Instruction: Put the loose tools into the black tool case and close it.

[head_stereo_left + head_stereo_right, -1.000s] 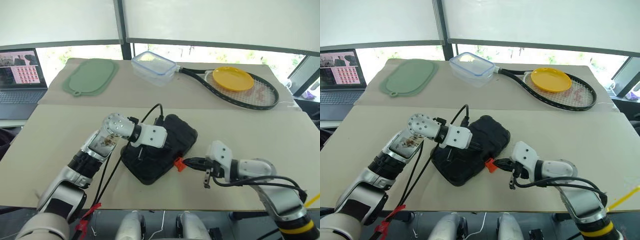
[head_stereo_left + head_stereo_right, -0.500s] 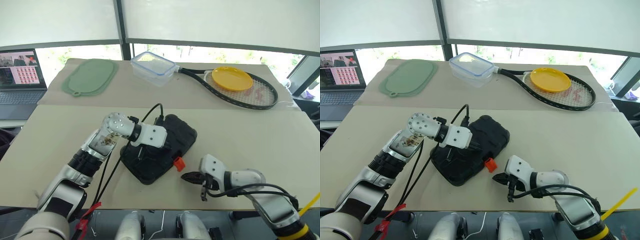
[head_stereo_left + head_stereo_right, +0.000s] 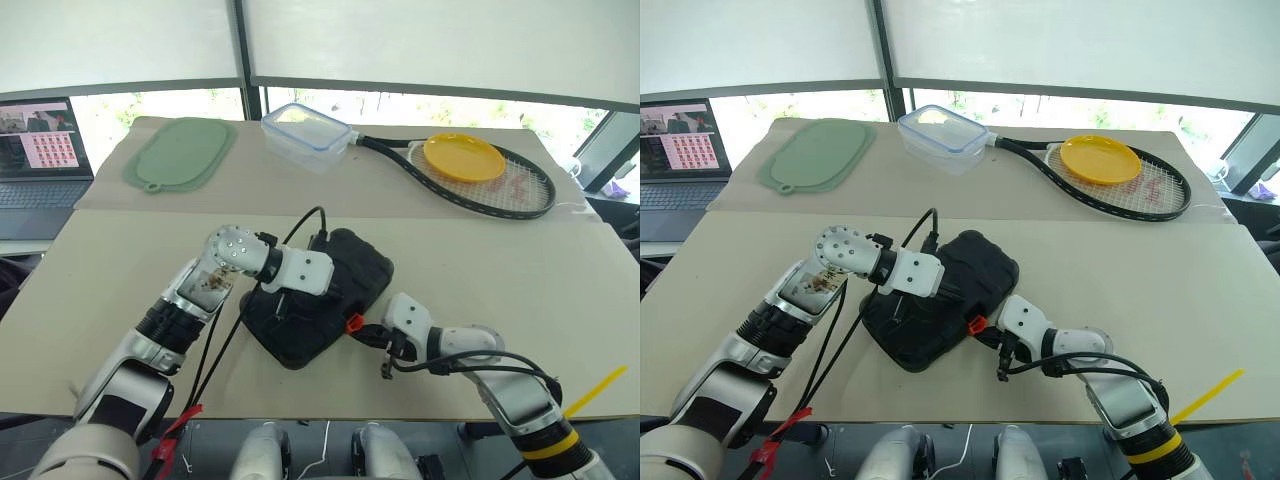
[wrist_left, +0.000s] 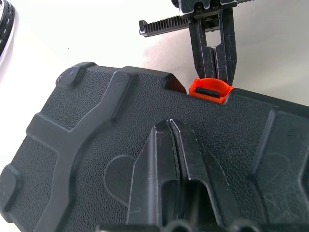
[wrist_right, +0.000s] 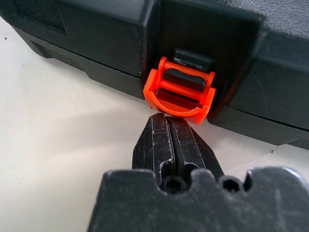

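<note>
A black tool case (image 3: 322,298) of pebbled plastic with raised ribs is lying closed near the front edge of a pale table (image 3: 560,270). The left gripper (image 4: 169,145) is resting on its lid, slim black fingers clenched together, holding nothing. The right gripper (image 5: 168,140) is pointing at the small orange latch (image 5: 180,92), a glossy U-shaped clip sticking out from the case's front edge; its fingers are also pressed together and empty, tips just beside the latch.
</note>
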{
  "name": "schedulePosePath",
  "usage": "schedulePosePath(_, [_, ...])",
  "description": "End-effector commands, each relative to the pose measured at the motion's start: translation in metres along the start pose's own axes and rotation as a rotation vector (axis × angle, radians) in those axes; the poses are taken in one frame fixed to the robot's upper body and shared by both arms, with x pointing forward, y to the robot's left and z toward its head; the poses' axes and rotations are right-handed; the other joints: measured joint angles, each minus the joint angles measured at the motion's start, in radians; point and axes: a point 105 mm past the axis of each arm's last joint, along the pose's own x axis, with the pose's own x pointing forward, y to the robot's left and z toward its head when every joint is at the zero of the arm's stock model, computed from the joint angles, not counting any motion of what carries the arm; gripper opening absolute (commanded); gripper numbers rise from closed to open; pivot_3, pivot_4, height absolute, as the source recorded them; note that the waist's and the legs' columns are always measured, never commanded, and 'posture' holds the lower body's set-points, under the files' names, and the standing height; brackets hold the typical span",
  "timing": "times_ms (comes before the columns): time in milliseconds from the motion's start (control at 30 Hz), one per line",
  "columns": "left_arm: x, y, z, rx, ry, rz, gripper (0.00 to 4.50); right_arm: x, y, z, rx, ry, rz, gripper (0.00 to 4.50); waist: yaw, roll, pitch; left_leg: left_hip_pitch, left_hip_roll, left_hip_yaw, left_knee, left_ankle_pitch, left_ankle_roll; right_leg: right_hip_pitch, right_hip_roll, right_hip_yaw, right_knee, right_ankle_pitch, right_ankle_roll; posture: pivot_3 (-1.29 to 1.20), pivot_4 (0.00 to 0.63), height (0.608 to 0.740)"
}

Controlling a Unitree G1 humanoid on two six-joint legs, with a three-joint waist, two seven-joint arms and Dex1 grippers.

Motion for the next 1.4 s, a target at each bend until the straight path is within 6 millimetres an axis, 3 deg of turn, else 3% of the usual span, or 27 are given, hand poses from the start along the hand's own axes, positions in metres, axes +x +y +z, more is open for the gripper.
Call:
schedulePosePath(33, [0.012,-0.019,-0.02,-0.066,0.071,-0.073,0.09,-0.006,-0.007,0.036,-0.054,-0.128,-0.034,0.0,0.0,0.0,0.0,0.0,0.0,0.0,0.0,0.0,0.0,0.0,0.0,0.0,0.0,0.0,0.0,0.0,0.15,0.738])
schedulePosePath(400, [0.016,-0.02,-0.021,-0.061,0.067,-0.081,0.09,-0.015,-0.004,0.065,-0.033,-0.234,-0.035,0.0,-0.003,0.0,0.0,-0.003,0.0,0.0,0.0,0.0,0.0,-0.004,0.001,0.0,0.001,0.0,0.0,0.0,0.15,0.738])
schedulePosePath(733, [0.015,-0.018,-0.025,-0.065,0.078,-0.078,0.09,-0.017,-0.007,0.062,-0.05,-0.203,-0.036,0.0,-0.004,0.0,0.0,-0.004,0.0,0.0,0.0,0.0,0.0,-0.005,0.0,0.001,0.001,0.0,0.0,0.0,0.15,0.738])
schedulePosePath(1133, [0.015,-0.018,-0.03,-0.088,0.085,-0.048,0.09,-0.02,-0.014,0.071,-0.057,-0.213,-0.018,0.0,-0.008,0.0,0.0,-0.003,0.001,0.0,0.0,0.0,0.0,-0.005,0.001,0.001,0.001,0.001,-0.001,0.0,0.15,0.738])
schedulePosePath(1300, [0.002,-0.012,-0.032,-0.168,0.073,0.008,0.09,-0.026,-0.014,0.065,-0.087,-0.173,-0.002,0.0,0.001,0.001,0.0,-0.005,0.0,0.0,-0.001,0.0,0.0,-0.005,-0.001,0.0,0.0,0.0,0.0,0.0,0.15,0.738])
schedulePosePath(1333, [-0.003,-0.01,-0.032,-0.195,0.064,0.027,0.31,-0.03,-0.014,0.064,-0.084,-0.165,0.008,0.0,0.001,0.001,0.0,-0.005,0.0,0.0,-0.001,0.0,0.0,-0.005,-0.001,0.0,0.0,0.0,0.001,0.0,0.15,0.738])
schedulePosePath(1400, [-0.023,-0.007,-0.032,-0.29,0.03,0.081,0.74,-0.046,-0.013,0.06,-0.084,-0.131,0.051,0.58,0.001,0.001,0.0,-0.005,0.0,0.0,-0.001,0.0,0.0,-0.005,-0.001,0.0,0.0,0.0,0.001,0.0,0.15,0.738])
